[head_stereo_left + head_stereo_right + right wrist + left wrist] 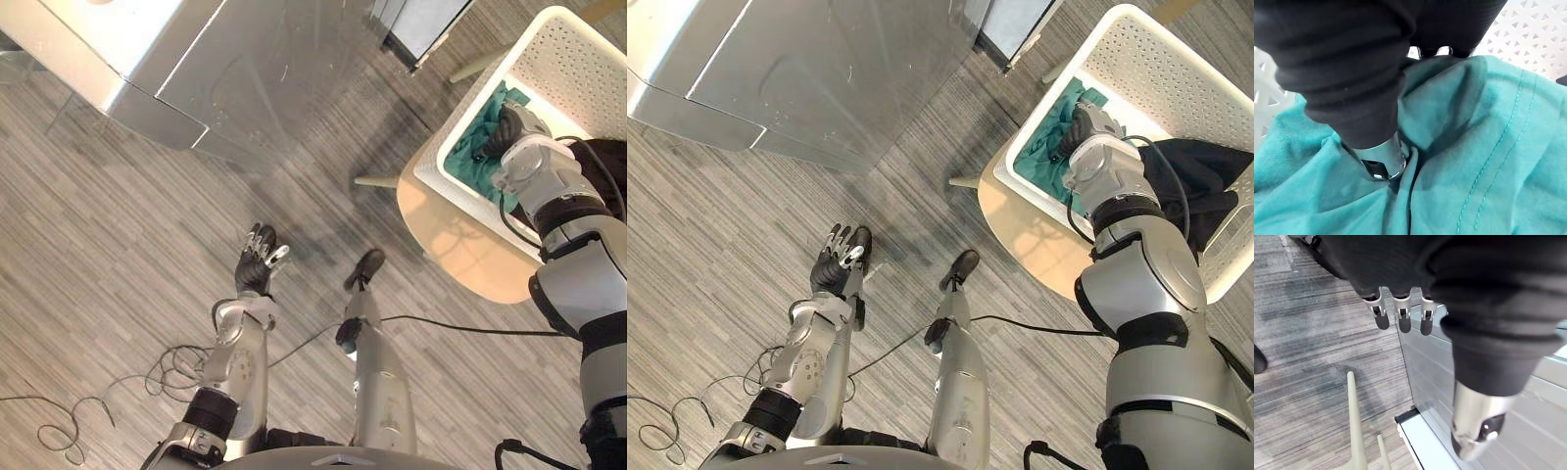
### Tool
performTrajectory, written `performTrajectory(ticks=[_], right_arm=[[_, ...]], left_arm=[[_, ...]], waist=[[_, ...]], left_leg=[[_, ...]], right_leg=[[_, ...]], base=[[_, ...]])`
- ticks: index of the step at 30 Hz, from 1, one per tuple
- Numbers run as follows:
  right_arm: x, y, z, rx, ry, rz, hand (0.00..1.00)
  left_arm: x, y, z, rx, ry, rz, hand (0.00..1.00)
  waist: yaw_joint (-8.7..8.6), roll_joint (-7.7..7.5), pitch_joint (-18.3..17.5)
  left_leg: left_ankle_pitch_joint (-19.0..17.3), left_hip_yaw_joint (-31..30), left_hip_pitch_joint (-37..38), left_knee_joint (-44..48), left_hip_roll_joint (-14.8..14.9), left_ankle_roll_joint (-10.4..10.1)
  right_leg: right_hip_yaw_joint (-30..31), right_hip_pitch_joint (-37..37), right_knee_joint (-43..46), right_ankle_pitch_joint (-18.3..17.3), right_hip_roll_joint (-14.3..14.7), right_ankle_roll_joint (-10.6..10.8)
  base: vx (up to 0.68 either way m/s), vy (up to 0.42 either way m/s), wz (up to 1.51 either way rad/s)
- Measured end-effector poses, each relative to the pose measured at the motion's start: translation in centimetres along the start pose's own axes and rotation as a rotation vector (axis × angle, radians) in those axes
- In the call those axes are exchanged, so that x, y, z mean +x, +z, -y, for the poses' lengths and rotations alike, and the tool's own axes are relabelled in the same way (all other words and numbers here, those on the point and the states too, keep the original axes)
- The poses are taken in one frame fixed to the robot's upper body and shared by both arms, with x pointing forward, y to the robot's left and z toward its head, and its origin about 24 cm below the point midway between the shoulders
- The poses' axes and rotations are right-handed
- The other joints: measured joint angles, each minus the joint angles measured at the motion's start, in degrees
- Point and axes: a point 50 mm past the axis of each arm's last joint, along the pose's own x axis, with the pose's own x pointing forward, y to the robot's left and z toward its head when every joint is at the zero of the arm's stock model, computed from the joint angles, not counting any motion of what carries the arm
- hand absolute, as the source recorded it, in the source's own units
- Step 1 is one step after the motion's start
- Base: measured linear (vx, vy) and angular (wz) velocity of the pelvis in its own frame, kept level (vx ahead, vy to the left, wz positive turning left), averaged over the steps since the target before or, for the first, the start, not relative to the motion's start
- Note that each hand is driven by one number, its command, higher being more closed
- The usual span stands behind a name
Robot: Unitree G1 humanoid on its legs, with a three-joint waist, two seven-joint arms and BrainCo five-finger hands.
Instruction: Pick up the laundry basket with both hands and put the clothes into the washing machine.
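Teal garment (485, 132) in the white laundry basket (578, 69) at far right, right hand (509, 127) sunk in its folds, grip impossible to tell, left hand (258, 259) open over the floor; looks like the grabbing step, needs next a firm pinch and lift.

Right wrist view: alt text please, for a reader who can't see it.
The robot's right hand, under its dark ribbed cover, presses down into a crumpled teal garment. The garment lies in a white perforated laundry basket, whose lattice wall shows behind it.
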Motion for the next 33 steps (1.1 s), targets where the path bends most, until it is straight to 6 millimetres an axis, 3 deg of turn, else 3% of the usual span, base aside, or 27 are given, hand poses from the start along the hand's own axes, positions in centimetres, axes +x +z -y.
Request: performTrajectory(ticks=[5,9,11,12,14,19,23,27,33], right_arm=[[-0.2,-0.6,-1.1,0.127,-0.007,-0.027,1.0],[-0.3,-1.3,-1.2,0.338,-0.047,-0.063,1.0],[-0.5,-2.0,-1.6,0.65,-0.089,-0.108,1.0],[-0.5,-2.0,-1.6,0.69,-0.093,-0.111,1.0],[-0.7,-2.6,-2.2,0.98,-0.114,-0.137,1.0],[-0.9,-2.7,-2.2,1.481,-0.132,-0.083,1.0],[-0.8,-1.8,-2.8,1.796,-0.115,-0.042,1.0],[-1.0,-0.9,-3.2,2.002,-0.114,-0.001,1.0],[-1.4,1.6,-2.7,2.394,-0.153,0.174,1.0]], left_arm=[[0.0,0.2,-0.1,-0.004,0.007,0.013,0.0],[0.0,0.9,-0.5,-0.014,0.024,0.043,0.0],[0.0,1.3,-0.4,-0.018,0.019,0.061,0.0],[0.0,1.3,-0.4,-0.018,0.02,0.061,0.0],[-0.1,1.4,-0.9,-0.02,0.041,0.066,0.0],[-0.4,1.8,-2.1,-0.029,0.09,0.084,0.0],[-0.6,1.8,-2.6,-0.033,0.109,0.087,0.0],[-0.6,1.8,-2.6,-0.04,0.111,0.086,0.0],[-0.6,2.2,-2.4,-0.05,0.102,0.103,0.0]], waist=[[0.38,0.01,-1.9],[0.19,0.02,-1.9],[0.23,0.03,-2.0],[0.23,0.02,-2.0],[0.05,0.06,-2.5],[-0.05,-0.06,-3.5],[-0.46,-0.04,-3.5],[-0.39,-0.04,-3.5],[-0.97,-0.04,-3.5]], left_leg=[[0.0,1.2,-0.3,-0.1,0.2,0.0],[0.0,1.3,-0.3,-0.1,0.3,0.0],[0.0,1.5,-0.3,-0.1,0.3,0.0],[0.0,1.5,-0.3,-0.1,0.3,0.0],[0.0,1.7,-0.3,-0.1,0.3,0.0],[-0.1,3.3,-0.8,-0.1,0.5,0.1],[-0.2,4.5,-0.3,0.3,1.1,0.0],[-0.4,4.6,-0.3,1.0,1.7,-0.2],[-0.4,5.6,0.3,1.2,1.9,-0.2]], right_leg=[[1.0,-1.0,0.1,0.1,0.0,0.0],[1.1,-1.1,0.1,0.1,0.1,0.0],[1.3,-1.2,0.1,0.1,0.1,0.0],[1.3,-1.2,0.1,0.1,0.1,0.0],[1.4,-1.4,0.1,0.1,0.1,0.0],[2.8,-2.8,0.1,0.4,0.1,0.1],[4.0,-3.0,0.1,0.7,0.5,0.2],[4.2,-2.9,0.1,0.7,1.1,0.2],[4.5,-2.7,0.0,0.8,1.2,0.5]], base=[[-0.02,0.045,-0.09],[-0.02,0.049,-0.02],[-0.03,0.051,-0.03],[-0.03,0.046,-0.01],[-0.03,0.046,-0.02],[-0.03,0.041,-0.13],[-0.04,0.029,-0.15],[-0.04,0.014,-0.08],[-0.05,0.023,-0.07]])
